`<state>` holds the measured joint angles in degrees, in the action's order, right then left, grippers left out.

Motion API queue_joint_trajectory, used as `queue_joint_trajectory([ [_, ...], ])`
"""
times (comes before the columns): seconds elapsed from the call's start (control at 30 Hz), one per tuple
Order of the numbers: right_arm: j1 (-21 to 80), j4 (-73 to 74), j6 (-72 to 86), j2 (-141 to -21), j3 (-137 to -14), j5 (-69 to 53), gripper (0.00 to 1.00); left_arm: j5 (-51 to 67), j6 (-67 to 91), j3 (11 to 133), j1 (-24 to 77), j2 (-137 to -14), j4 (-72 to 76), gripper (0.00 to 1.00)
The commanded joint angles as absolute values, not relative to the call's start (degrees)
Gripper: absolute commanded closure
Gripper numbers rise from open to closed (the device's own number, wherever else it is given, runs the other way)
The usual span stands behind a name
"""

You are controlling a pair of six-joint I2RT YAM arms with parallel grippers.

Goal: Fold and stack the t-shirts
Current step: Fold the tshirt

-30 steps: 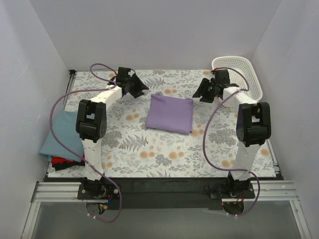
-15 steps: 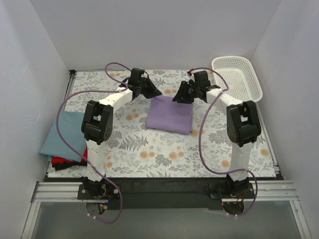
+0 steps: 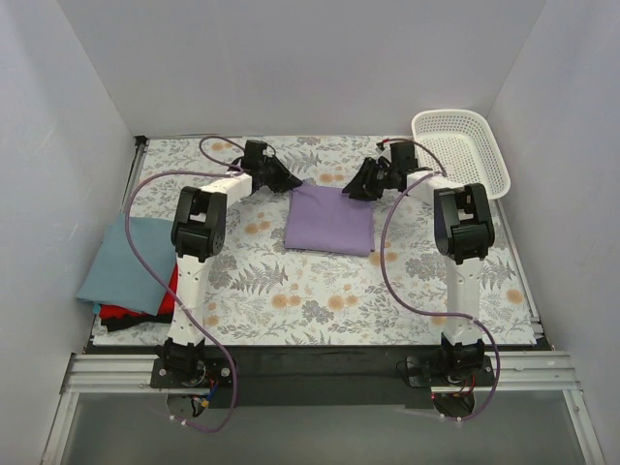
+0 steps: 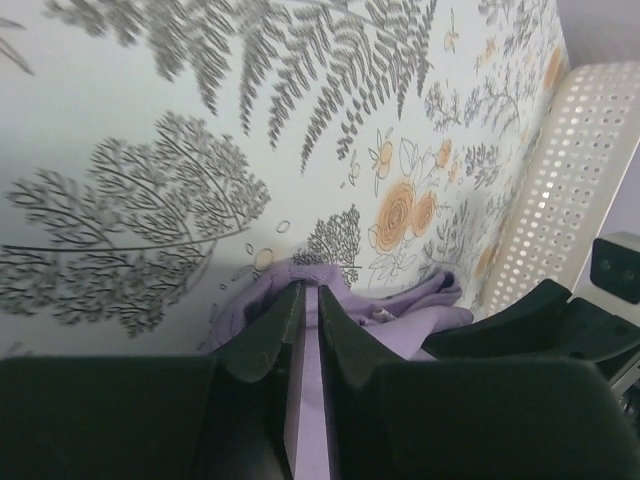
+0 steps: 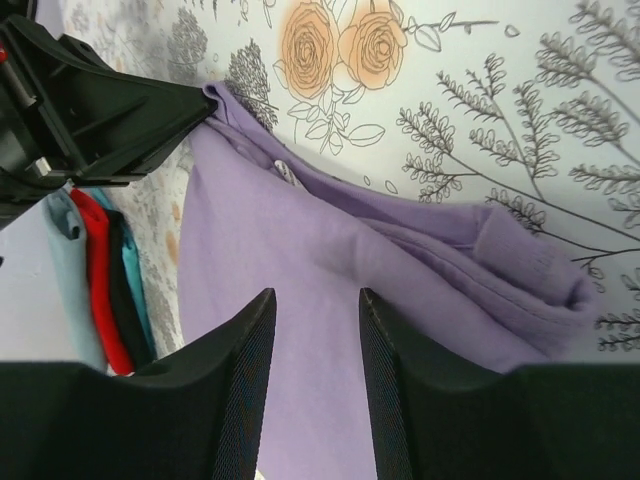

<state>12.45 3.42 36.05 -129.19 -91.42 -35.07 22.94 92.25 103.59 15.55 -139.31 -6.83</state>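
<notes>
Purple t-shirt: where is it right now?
Top view: mid-table, the purple t-shirt lies between left gripper and right gripper at its far corners.

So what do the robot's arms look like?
The left arm and right arm are white tubes with chunky black joints. A purple cable loops along each one, and the jaws at the ends are black, pointy wedges.

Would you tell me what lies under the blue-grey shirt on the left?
A red shirt and a black shirt peek out beneath the blue-grey shirt; their remainder is covered.
</notes>
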Motion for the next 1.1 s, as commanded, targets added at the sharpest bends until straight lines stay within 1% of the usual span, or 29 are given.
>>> queue_joint_trajectory([
  [0.0,10.8,-1.8,39.5,-129.7,-91.1,-39.8,0.54,21.6,92.5,105.3,13.6,-139.2,-7.6,0.9],
  [0.07,10.0,-3.2,40.2,-129.4,-90.7,-40.7,0.54,22.5,92.0,106.4,13.2,-138.7,-7.6,0.86],
  [0.1,9.8,-3.6,41.0,-129.4,-90.5,-41.6,0.54,23.4,91.6,107.0,12.8,-138.5,-7.6,0.81],
  [0.2,8.4,-7.1,43.9,-129.5,-89.7,-45.1,0.54,24.3,89.5,108.5,11.9,-136.2,-7.9,0.74],
  [0.23,8.1,-7.5,45.7,-129.6,-89.8,-45.7,0.54,24.0,88.9,108.7,11.7,-135.4,-8.3,0.69],
  [0.33,7.4,-7.5,46.7,-129.3,-90.3,-46.5,0.54,21.1,86.2,107.8,11.5,-131.5,-11.8,0.62],
  [0.4,7.3,-7.4,46.8,-128.2,-90.2,-46.0,0.53,20.9,84.9,104.1,11.5,-127.7,-12.3,0.61],
  [0.53,8.2,-7.4,46.6,-126.1,-89.4,-44.9,0.53,23.0,85.2,94.1,12.1,-121.6,-10.1,0.69],
  [0.57,9.0,-7.5,46.1,-125.3,-89.0,-44.7,0.53,23.3,85.2,92.3,12.5,-120.5,-9.5,0.74],
  [0.6,9.4,-7.5,46.0,-124.9,-88.8,-44.2,0.53,23.9,85.3,88.5,13.2,-119.5,-8.0,0.76],
  [0.67,11.0,-7.5,45.5,-124.2,-88.3,-43.6,0.53,25.4,85.7,86.0,13.9,-117.5,-6.4,0.8],
  [0.77,13.4,-7.5,45.0,-124.4,-88.2,-42.8,0.53,26.6,87.0,82.4,15.4,-117.0,-4.1,0.83],
  [0.8,14.1,-7.5,44.8,-124.6,-88.5,-42.2,0.53,26.6,87.4,81.9,16.1,-117.2,-3.7,0.85],
  [0.87,15.8,-7.5,44.7,-126.1,-89.2,-41.8,0.53,26.2,88.7,80.5,16.7,-117.6,-3.7,0.88],
  [0.9,16.3,-7.5,44.8,-126.7,-89.7,-41.8,0.53,24.0,89.1,79.7,17.3,-117.5,-4.1,0.91],
  [1.07,18.2,-7.6,45.9,-131.8,-93.7,-41.4,0.53,18.2,94.4,72.8,18.2,-116.5,-4.7,0.95],
])
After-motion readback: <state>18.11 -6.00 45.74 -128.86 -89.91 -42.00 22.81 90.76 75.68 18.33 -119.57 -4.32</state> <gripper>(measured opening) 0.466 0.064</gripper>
